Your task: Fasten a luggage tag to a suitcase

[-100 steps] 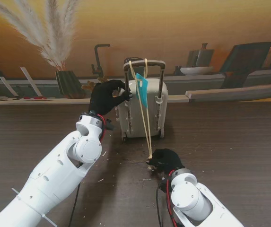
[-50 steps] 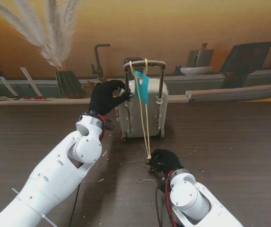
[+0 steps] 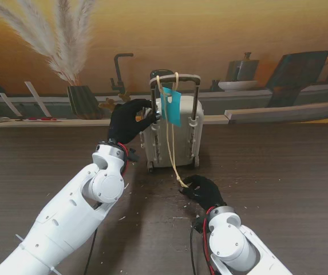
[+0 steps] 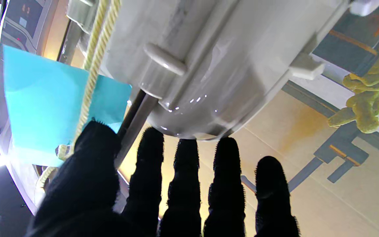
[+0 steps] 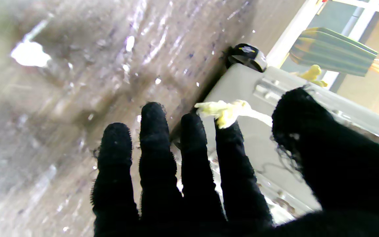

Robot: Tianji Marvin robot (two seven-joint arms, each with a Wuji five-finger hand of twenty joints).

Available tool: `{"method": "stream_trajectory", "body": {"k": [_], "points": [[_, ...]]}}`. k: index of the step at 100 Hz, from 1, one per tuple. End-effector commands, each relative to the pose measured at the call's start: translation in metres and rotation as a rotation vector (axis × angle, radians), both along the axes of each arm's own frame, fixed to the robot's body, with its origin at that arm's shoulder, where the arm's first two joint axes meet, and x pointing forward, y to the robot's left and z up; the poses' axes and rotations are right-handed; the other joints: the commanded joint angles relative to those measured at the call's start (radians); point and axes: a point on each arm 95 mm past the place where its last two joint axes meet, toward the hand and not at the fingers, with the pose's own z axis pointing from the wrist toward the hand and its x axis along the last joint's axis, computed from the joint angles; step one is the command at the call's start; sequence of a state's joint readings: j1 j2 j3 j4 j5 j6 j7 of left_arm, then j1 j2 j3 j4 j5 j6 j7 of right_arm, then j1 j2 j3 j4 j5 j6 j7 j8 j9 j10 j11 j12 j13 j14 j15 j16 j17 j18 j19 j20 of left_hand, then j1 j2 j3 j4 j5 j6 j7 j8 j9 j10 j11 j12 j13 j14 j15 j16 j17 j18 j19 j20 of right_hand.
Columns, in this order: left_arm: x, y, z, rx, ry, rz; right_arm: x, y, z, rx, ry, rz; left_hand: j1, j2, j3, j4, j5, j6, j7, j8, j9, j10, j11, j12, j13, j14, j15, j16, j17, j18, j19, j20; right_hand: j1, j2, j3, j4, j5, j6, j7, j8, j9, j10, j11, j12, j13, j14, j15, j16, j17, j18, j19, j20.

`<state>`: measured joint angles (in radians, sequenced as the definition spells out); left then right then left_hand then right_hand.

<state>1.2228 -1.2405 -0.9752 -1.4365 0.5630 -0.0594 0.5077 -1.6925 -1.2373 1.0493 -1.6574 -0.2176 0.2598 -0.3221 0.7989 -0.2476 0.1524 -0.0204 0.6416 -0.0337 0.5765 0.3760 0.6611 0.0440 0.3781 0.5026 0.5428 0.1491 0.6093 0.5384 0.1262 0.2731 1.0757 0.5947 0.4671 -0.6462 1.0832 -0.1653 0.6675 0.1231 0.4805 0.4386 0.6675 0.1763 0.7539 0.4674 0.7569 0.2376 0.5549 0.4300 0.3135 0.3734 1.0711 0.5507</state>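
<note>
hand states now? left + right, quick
Left hand: open against the suitcase, by its side.
Right hand: fingers spread, cord end at its fingertip; grip cannot be told.

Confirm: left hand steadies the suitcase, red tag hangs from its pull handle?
Not red. The stand view shows the tag is teal. The left hand does rest against the suitcase, and the tag hangs from the pull handle.

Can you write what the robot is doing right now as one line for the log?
left robot hand: bracing suitcase | right robot hand: at cord end | tag: hanging from handle
</note>
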Motion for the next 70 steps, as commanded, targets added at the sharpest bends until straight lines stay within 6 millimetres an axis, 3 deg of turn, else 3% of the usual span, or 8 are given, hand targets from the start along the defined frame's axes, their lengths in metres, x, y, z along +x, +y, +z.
{"method": "stream_trajectory", "body": {"k": [1, 10, 16, 32, 48, 64, 66, 70], "points": [[-0.004, -0.003, -0.004, 0.008, 0.017, -0.008, -0.001, 0.002, 0.010, 0.012, -0.033, 0.011, -0.065, 0.051, 0.003, 0.018, -0.074, 0.046, -0.083, -0.026, -0.053, 0.035, 0.032, 0.023, -0.062, -0.017, -0.036, 0.013, -0.050, -0.065, -0.060, -0.023, -0.035, 0.010, 0.001, 0.021, -0.025, 0.002, -0.015, -0.023, -0.033, 0.012, -0.009, -0.025, -0.024, 0.009, -0.023, -0.022, -0.016, -0.031, -0.020, -0.028], [-0.005, -0.002, -0.002, 0.001, 0.012, -0.009, 0.000, -0.001, 0.018, 0.012, -0.067, 0.004, -0.106, 0.060, -0.020, 0.020, -0.155, 0.073, -0.169, -0.067, -0.155, 0.040, -0.027, -0.022, -0.138, -0.021, -0.117, -0.021, -0.093, -0.060, -0.165, -0.043, -0.039, 0.012, -0.005, 0.021, -0.033, 0.006, -0.016, -0.029, -0.046, 0.012, -0.017, -0.036, -0.038, 0.007, -0.040, -0.030, -0.031, -0.038, -0.037, -0.043], [-0.005, -0.001, -0.001, -0.003, 0.005, -0.011, 0.001, -0.003, 0.023, 0.014, -0.084, 0.000, -0.137, 0.080, -0.062, 0.029, -0.233, 0.095, -0.246, -0.113, -0.263, 0.026, -0.094, -0.083, -0.219, -0.040, -0.229, -0.080, -0.133, -0.062, -0.315, -0.077, -0.041, 0.015, -0.008, 0.020, -0.036, 0.005, -0.017, -0.031, -0.053, 0.012, -0.022, -0.040, -0.046, 0.007, -0.048, -0.034, -0.037, -0.042, -0.045, -0.049], [-0.006, 0.000, 0.004, -0.018, -0.026, -0.015, 0.002, -0.010, 0.037, 0.017, -0.133, -0.013, -0.174, 0.113, -0.119, 0.047, -0.337, 0.110, -0.332, -0.160, -0.430, 0.012, -0.185, -0.160, -0.349, -0.075, -0.390, -0.167, -0.177, -0.079, -0.583, -0.128, -0.043, 0.016, -0.015, 0.020, -0.042, 0.011, -0.021, -0.038, -0.063, 0.015, -0.027, -0.049, -0.061, 0.009, -0.060, -0.038, -0.053, -0.049, -0.061, -0.064], [-0.014, 0.004, 0.014, -0.034, -0.053, -0.009, 0.000, -0.022, 0.059, 0.004, -0.210, -0.014, -0.176, 0.120, -0.132, 0.057, -0.345, 0.116, -0.345, -0.160, -0.463, 0.008, -0.201, -0.170, -0.369, -0.083, -0.438, -0.184, -0.159, -0.079, -0.729, -0.124, -0.049, 0.024, -0.030, 0.019, -0.048, 0.009, -0.027, -0.044, -0.079, 0.014, -0.041, -0.060, -0.084, 0.011, -0.081, -0.046, -0.072, -0.056, -0.081, -0.080], [-0.038, 0.013, 0.029, -0.044, -0.052, -0.003, -0.006, -0.039, 0.081, -0.026, -0.294, 0.004, -0.152, 0.115, -0.128, 0.060, -0.299, 0.124, -0.342, -0.154, -0.412, 0.020, -0.195, -0.167, -0.331, -0.075, -0.445, -0.177, -0.104, -0.061, -0.820, -0.083, -0.058, 0.038, -0.053, 0.022, -0.044, 0.003, -0.034, -0.048, -0.085, 0.015, -0.058, -0.072, -0.095, 0.010, -0.104, -0.054, -0.084, -0.059, -0.096, -0.094], [-0.042, 0.015, 0.031, -0.041, -0.042, -0.006, -0.007, -0.041, 0.083, -0.024, -0.301, 0.005, -0.147, 0.120, -0.136, 0.059, -0.295, 0.127, -0.353, -0.151, -0.404, 0.021, -0.199, -0.166, -0.326, -0.074, -0.449, -0.174, -0.082, -0.057, -0.868, -0.035, -0.057, 0.038, -0.054, 0.023, -0.043, 0.003, -0.035, -0.049, -0.086, 0.016, -0.059, -0.073, -0.097, 0.011, -0.106, -0.055, -0.087, -0.059, -0.098, -0.095], [-0.051, 0.018, 0.034, -0.041, -0.023, -0.010, -0.009, -0.044, 0.086, -0.029, -0.317, 0.011, -0.143, 0.120, -0.135, 0.060, -0.290, 0.129, -0.354, -0.150, -0.403, 0.024, -0.201, -0.166, -0.326, -0.071, -0.451, -0.174, -0.078, -0.055, -0.874, -0.026, -0.057, 0.039, -0.057, 0.023, -0.043, 0.002, -0.037, -0.049, -0.085, 0.016, -0.061, -0.074, -0.097, 0.012, -0.108, -0.055, -0.089, -0.058, -0.101, -0.096]]}}
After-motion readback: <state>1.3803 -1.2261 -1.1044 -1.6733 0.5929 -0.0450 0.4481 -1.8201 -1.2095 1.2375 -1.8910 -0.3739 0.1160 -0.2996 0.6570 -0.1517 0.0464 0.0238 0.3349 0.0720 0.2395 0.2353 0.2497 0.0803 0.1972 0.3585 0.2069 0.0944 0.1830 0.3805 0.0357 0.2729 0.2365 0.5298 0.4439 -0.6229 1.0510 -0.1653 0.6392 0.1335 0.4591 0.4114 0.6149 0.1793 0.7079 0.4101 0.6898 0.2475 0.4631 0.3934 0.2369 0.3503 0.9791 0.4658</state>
